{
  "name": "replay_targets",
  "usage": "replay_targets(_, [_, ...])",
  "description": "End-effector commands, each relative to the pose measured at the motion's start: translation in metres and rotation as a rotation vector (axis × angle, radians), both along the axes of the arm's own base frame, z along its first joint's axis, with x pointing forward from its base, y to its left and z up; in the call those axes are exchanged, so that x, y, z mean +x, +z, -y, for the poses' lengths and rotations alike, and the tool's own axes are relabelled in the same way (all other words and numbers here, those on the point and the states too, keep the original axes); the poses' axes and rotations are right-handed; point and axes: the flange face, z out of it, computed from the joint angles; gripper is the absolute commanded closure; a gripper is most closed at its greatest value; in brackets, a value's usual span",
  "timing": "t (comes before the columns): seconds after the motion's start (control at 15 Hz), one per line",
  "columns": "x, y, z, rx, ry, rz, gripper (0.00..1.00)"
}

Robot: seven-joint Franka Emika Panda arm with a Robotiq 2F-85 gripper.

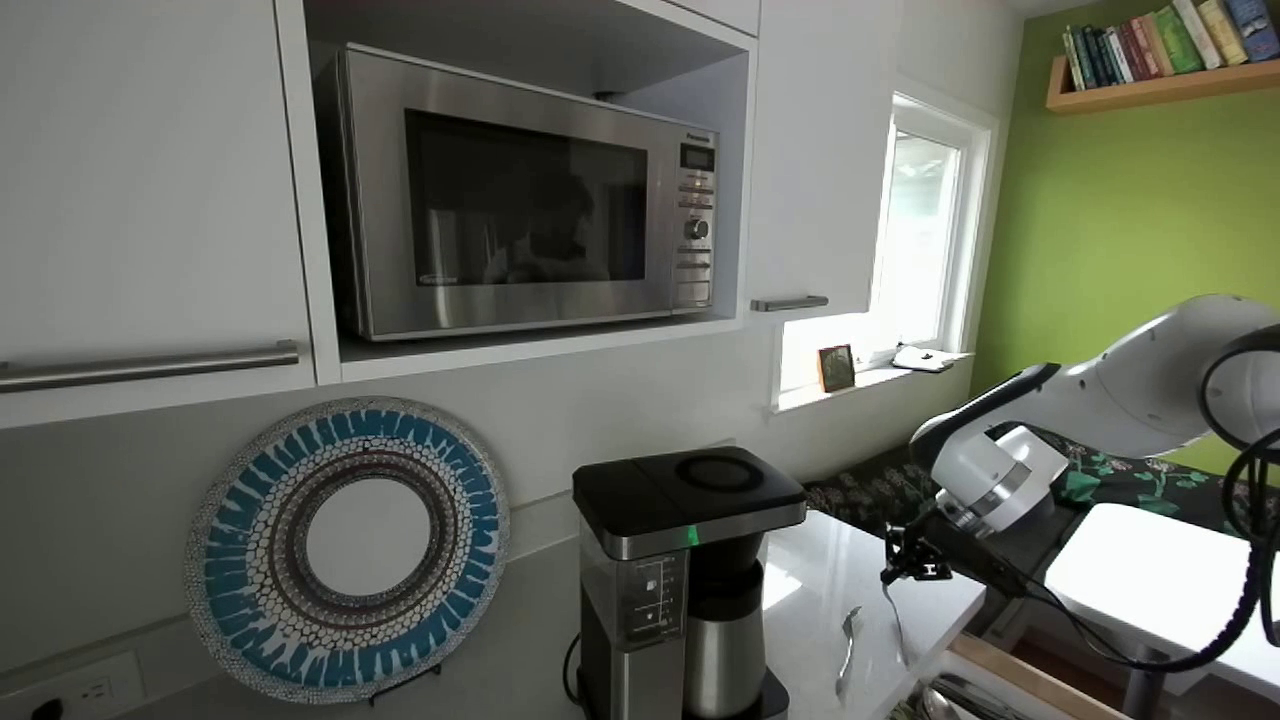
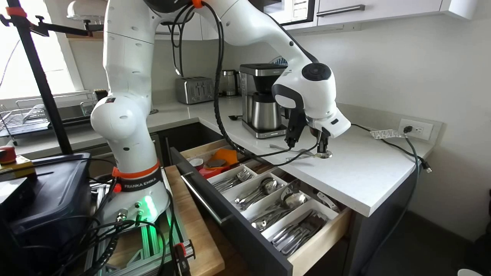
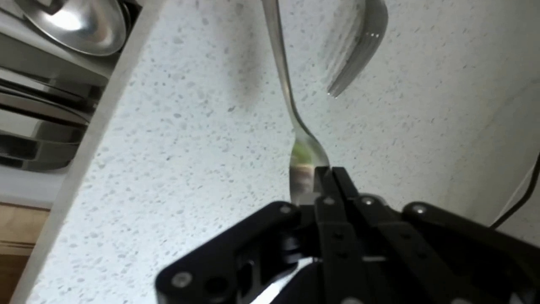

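Observation:
My gripper (image 3: 331, 171) is closed at the edge of a metal spoon's bowl (image 3: 301, 162); the bowl's edge runs between the fingertips, and part of the bowl is hidden behind them. The spoon's handle points away from the gripper. Its shadow lies apart from the handle, so the spoon is at least partly raised above the white speckled counter (image 3: 190, 169). The spoon also shows under the gripper in both exterior views (image 1: 896, 620) (image 2: 324, 154). A metal fork (image 3: 367, 42) lies on the counter beside the spoon's handle, tines towards the gripper; it also shows in an exterior view (image 1: 848, 650).
An open drawer (image 2: 322, 245) below the counter holds white compartments with cutlery. A coffee maker (image 2: 264, 111) stands on the counter near the arm. Power cords (image 2: 414, 153) run along the wall. A microwave (image 1: 530, 200) sits in a cabinet above.

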Motion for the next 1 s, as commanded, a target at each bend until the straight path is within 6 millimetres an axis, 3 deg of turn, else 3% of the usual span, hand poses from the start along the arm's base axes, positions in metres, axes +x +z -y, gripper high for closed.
replay_targets(0.0, [0.016,-0.012,0.002,0.08,-0.056,-0.012,0.99])
replay_targets(0.6, [0.028,-0.036,-0.001,0.155,-0.112,-0.077,0.99])
replay_targets(0.67, [0.03,-0.034,-0.002,0.154,-0.115,-0.077,0.72])
replay_targets(0.73, [0.031,-0.035,0.0,0.156,-0.114,-0.073,0.71])
replay_targets(0.93, [0.03,-0.032,-0.002,0.151,-0.109,-0.078,0.5])
